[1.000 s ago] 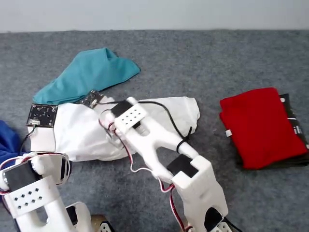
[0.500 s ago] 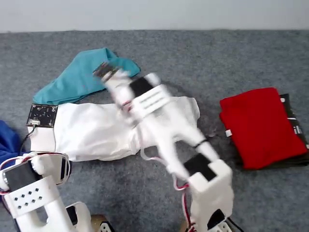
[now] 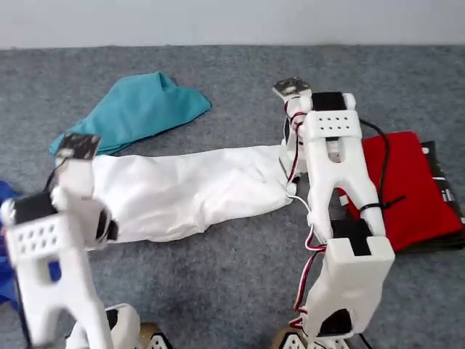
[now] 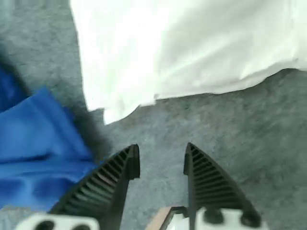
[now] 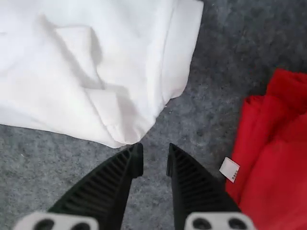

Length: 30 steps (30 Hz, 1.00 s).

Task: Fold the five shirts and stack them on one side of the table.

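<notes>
White shirt lies stretched lengthwise across the middle of the grey bench, rumpled, with one end by the left arm and the other beside the right arm. Teal shirt is bunched just behind it on the far left; the two touch. Blue shirt is crumpled at the bench's left edge, just beside the white shirt's corner. Red shirt is folded on the right side, lying on a dark garment whose edge shows beneath it; a small white tag sits at the red shirt's edge. Left jaws are spread, empty, over bare bench between the blue and white cloth. Right jaws are slightly parted, nothing between them, over bench between the white shirt's end and the red shirt
</notes>
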Each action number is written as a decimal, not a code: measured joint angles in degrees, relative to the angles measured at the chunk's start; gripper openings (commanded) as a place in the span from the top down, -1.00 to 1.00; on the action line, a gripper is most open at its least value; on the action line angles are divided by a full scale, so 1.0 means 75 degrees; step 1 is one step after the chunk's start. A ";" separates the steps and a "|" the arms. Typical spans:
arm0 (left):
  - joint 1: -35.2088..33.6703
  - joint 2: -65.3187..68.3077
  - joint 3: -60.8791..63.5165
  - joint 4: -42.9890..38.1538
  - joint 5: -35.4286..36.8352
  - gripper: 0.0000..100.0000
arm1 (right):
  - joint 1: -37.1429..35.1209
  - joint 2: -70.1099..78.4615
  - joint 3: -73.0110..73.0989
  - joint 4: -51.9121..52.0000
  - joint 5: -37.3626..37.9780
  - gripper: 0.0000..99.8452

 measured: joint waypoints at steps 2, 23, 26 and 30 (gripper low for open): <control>0.0504 0.0738 -0.0527 0.0000 0.0223 0.68 | -0.0176 0.0000 0.0199 0.0012 0.0000 0.80; -0.0563 0.3317 -0.2954 0.0492 0.1430 0.67 | -0.0914 0.0000 0.0270 0.0035 0.0000 0.80; -0.0949 0.3317 -0.2755 0.0504 0.1430 0.67 | -0.1266 0.0000 0.0270 0.0082 0.0000 0.80; -0.1043 0.3317 -0.2544 0.0492 0.1418 0.67 | -0.1664 0.0035 0.0270 0.0082 0.0000 0.80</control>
